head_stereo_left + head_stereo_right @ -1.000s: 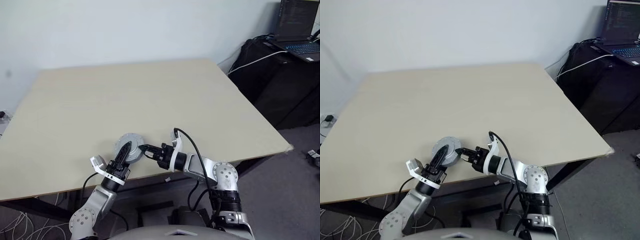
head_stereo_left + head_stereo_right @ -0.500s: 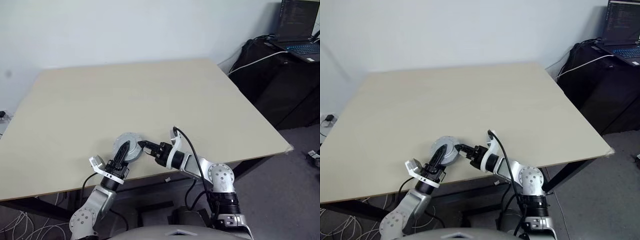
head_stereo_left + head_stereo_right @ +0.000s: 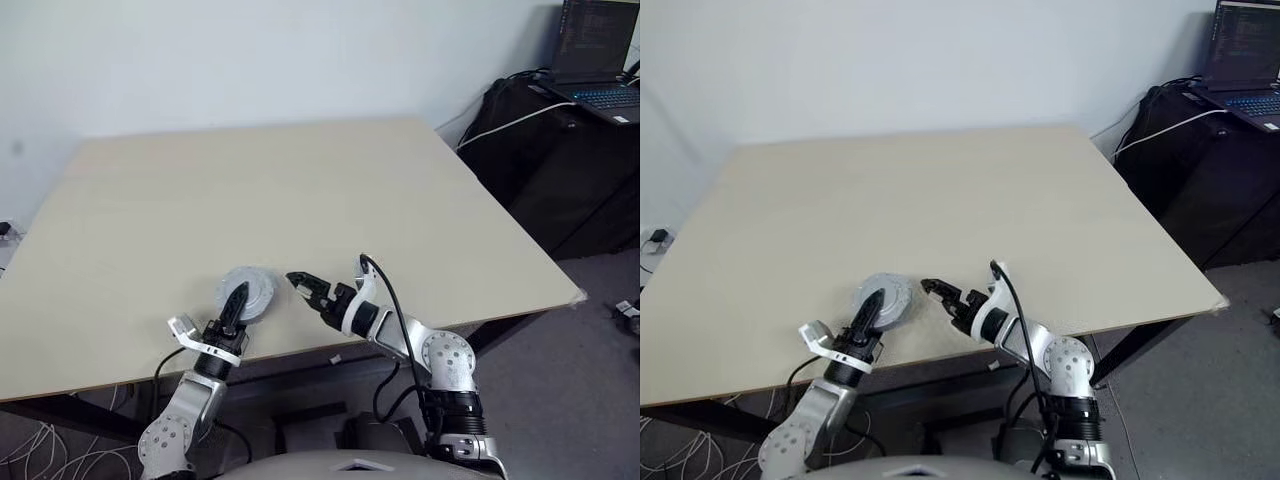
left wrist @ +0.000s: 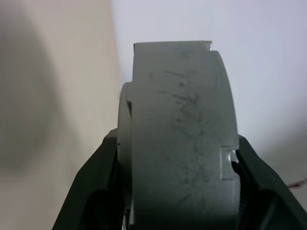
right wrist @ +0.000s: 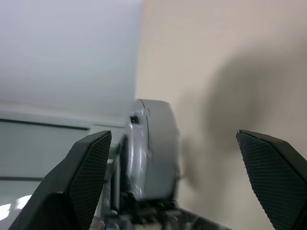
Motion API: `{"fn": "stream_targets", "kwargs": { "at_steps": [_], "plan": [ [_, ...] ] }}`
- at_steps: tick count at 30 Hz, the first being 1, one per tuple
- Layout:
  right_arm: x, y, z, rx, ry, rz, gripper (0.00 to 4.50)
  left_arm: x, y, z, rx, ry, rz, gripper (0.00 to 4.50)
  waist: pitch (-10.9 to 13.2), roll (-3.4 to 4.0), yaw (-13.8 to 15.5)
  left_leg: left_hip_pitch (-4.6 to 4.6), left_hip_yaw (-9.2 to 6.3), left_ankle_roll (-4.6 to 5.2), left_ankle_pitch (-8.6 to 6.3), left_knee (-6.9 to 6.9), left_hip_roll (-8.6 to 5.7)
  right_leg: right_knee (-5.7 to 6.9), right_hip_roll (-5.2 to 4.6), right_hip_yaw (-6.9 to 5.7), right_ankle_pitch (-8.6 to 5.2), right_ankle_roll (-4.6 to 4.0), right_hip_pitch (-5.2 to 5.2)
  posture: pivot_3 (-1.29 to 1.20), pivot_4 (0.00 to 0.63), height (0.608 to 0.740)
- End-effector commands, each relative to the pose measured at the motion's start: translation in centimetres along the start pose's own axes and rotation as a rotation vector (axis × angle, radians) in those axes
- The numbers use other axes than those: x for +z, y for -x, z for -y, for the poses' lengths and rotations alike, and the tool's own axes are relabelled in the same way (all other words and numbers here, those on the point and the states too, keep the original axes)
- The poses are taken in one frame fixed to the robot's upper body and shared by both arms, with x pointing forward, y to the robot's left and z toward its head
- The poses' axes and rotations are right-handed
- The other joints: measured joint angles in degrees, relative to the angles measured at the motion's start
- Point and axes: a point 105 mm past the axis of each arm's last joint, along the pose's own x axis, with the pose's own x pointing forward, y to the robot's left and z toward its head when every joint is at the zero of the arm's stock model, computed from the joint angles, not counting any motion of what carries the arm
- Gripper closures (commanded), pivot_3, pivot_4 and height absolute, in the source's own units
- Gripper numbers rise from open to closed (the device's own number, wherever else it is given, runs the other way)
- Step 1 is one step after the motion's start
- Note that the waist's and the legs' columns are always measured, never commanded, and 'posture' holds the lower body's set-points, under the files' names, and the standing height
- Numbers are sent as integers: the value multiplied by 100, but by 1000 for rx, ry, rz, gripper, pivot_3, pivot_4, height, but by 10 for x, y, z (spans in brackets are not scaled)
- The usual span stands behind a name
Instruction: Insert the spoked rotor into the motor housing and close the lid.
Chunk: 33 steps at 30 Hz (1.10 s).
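A: What is being held at the near edge of the table (image 3: 300, 190)?

B: A round silver-grey disc, the motor housing with its lid (image 3: 250, 290) closed, is being gripped on edge by the left gripper (image 3: 237, 303). In the left wrist view the two black fingers (image 4: 93, 191) are being pressed against the opposite faces of the grey disc (image 4: 180, 139).

A: Is the copper-wound housing or the spoked wheel being shown?

B: Only the housing, closed, is being shown here; the grey piece appears to be two stacked layers, an assembled unit, but the seam is poorly resolved.

A: How is the right gripper (image 3: 305, 284) being presented?

B: It is being held just beside the closed housing, on its right, apart from it, with the jaws spread wide and nothing between them. In the right wrist view the textured fingertips (image 5: 88, 163) are being shown far apart, with the grey disc (image 5: 153, 153) standing upright beyond them over the pale tabletop.
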Motion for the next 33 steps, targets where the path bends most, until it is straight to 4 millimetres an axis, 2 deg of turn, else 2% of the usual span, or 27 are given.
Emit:
{"fn": "stream_targets", "kwargs": {
  "at_steps": [1, 7, 11, 16, 22, 33],
  "plan": [
    [14, 5, -3, -61, 273, 83, 0, 9, -21, 20, -58, -19, 114, 2360, 0, -1, 18, 0, -1, 0, 0, 2, -1, 0, 0, -1, 0, 0, 0, 0, 0, 740],
    [8, 7, 1, -104, 730, 90, 0, 47, -32, 20, 22, -99, 324, 2360, 0, -17, 9, 0, 1, 1, 0, 7, -2, 0, 5, 1, 1, 1, 6, 0, 0, 740],
    [3, 7, -4, -51, 839, 121, 0, 75, -36, 19, 57, -132, 435, 2360, 0, -38, 17, 3, -1, -2, 2, 13, -3, 2, 11, -1, 1, 1, 12, 0, 0, 740],
    [-4, 10, 0, -43, 1150, 118, 0, 111, -41, 18, 80, -165, 553, 2360, -3, -74, 46, 3, -6, -2, 2, 31, -2, 1, 13, 0, 5, 6, 26, 0, 0, 740],
    [1, 13, 2, -62, 1264, 241, 0, 134, -49, 12, 108, -170, 612, 2360, -2, -116, 62, 17, -14, -3, 1, 36, -4, -5, 13, -6, 6, 7, 52, 0, 0, 740],
    [-7, 26, 15, -42, 1227, 242, 0, 156, -67, -4, 182, -128, 647, 2360, 3, -126, 60, 39, -20, -7, 3, 38, 0, -3, 14, -11, 5, 7, 72, 0, 0, 740]
  ]
}}
